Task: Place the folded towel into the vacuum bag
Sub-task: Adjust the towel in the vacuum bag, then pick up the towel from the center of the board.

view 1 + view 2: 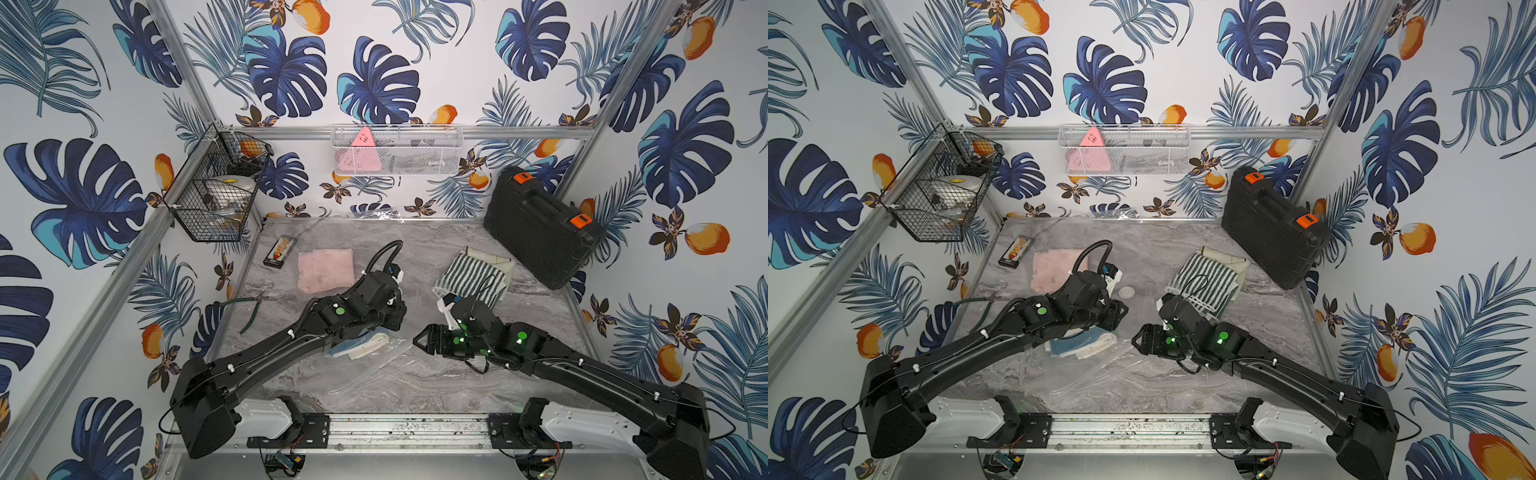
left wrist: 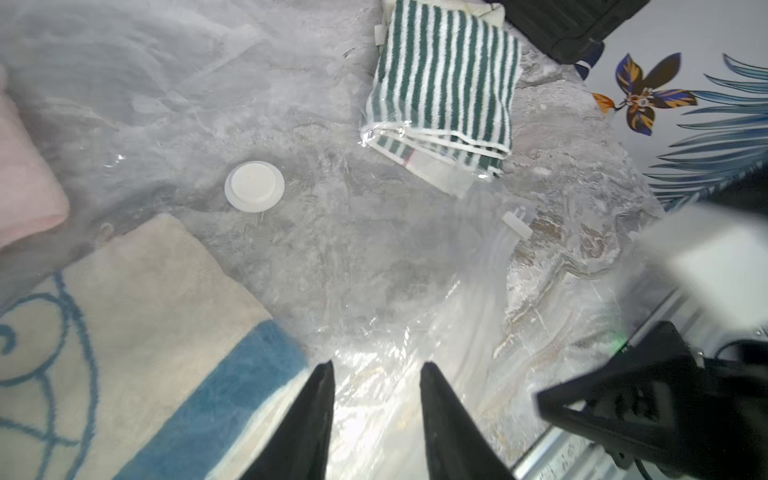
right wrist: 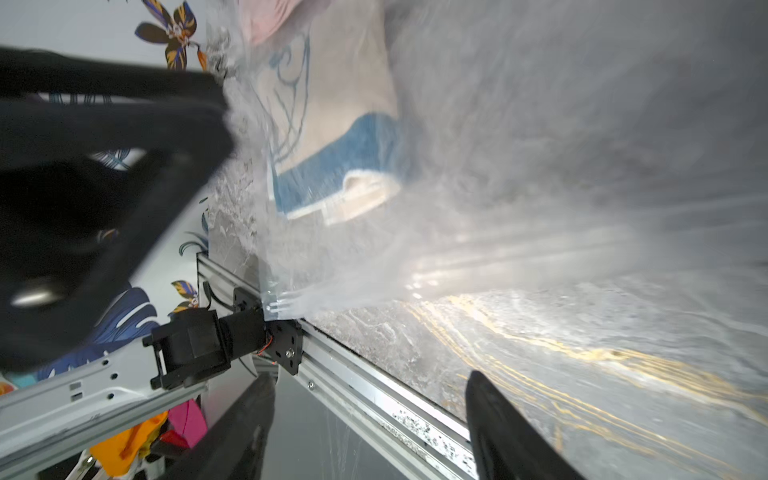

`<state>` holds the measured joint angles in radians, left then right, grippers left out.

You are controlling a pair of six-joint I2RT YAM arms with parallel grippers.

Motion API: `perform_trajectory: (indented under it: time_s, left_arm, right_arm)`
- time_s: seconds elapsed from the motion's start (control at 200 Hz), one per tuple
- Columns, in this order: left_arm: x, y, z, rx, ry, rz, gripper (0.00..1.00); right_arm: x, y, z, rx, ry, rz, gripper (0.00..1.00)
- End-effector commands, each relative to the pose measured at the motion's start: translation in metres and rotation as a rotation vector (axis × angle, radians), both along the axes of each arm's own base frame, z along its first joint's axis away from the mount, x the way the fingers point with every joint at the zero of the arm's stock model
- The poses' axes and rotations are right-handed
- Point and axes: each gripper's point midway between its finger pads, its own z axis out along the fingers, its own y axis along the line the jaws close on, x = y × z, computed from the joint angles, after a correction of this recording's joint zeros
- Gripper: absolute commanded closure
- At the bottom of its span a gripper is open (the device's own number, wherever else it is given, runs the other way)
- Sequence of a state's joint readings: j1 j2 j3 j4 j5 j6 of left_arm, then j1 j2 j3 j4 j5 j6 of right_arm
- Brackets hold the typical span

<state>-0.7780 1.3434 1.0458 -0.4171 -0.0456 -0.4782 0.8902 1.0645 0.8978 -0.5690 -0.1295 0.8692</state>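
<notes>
Clear plastic of the bag (image 2: pixel 395 316) is lying over the blue towel (image 2: pixel 137 332); both grippers, left (image 2: pixel 376 370) and right (image 3: pixel 370 390), are gaping empty. Only the left wrist view is showing the valve (image 2: pixel 254 187) and clip (image 2: pixel 516 222) clearly.

A: What carries it all?
B: A grey marble table (image 1: pixel 478 249).
A: What lies on it?
B: At the back left, a pink towel (image 1: pixel 326 270), with a small black tray (image 1: pixel 279 250) just beside it. Pliers (image 1: pixel 254 309) lie by the left edge. A striped towel (image 1: pixel 471 279) sits toward the right, near a black case (image 1: pixel 536 228) tilted in the back right corner.
A: And the front?
B: The clear bag (image 1: pixel 374 365) spreads over the middle, its white valve (image 2: pixel 254 187) up, with a blue-and-cream towel (image 2: pixel 137 332) in it.
</notes>
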Motion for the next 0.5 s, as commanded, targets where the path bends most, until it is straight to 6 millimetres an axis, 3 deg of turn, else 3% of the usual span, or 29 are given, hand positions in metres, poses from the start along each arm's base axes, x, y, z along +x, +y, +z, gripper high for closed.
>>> perform_trajectory:
  time_s: [0.0,0.07,0.155,0.17,0.31,0.39,0.495]
  left_arm:
    - [0.013,-0.026,-0.021,-0.108,0.025,0.005,0.62]
    - [0.011,-0.031,-0.052,-0.106,0.078,0.006,0.63]
    - [0.006,-0.028,-0.082,-0.083,0.121,0.017,0.63]
    - [0.005,-0.026,-0.087,-0.075,0.127,0.021,0.63]
    - [-0.006,-0.006,-0.120,0.004,0.177,0.051,0.63]
    - [-0.011,0.014,-0.131,0.057,0.198,0.096,0.63]
    - [-0.020,0.045,-0.138,0.152,0.217,0.160,0.62]
  right_arm:
    - [0.003,-0.038,0.001,-0.162,0.021,-0.006,0.27]
    - [0.028,-0.050,0.010,-0.191,0.004,-0.041,0.26]
    - [0.068,-0.076,0.005,-0.281,-0.005,-0.142,0.26]
    - [0.079,-0.078,0.011,-0.286,-0.024,-0.164,0.25]
    - [0.149,-0.140,-0.012,-0.403,-0.007,-0.437,0.19]
    - [0.170,-0.174,-0.030,-0.394,0.046,-0.583,0.16]
    - [0.183,-0.206,-0.048,-0.397,0.069,-0.704,0.15]
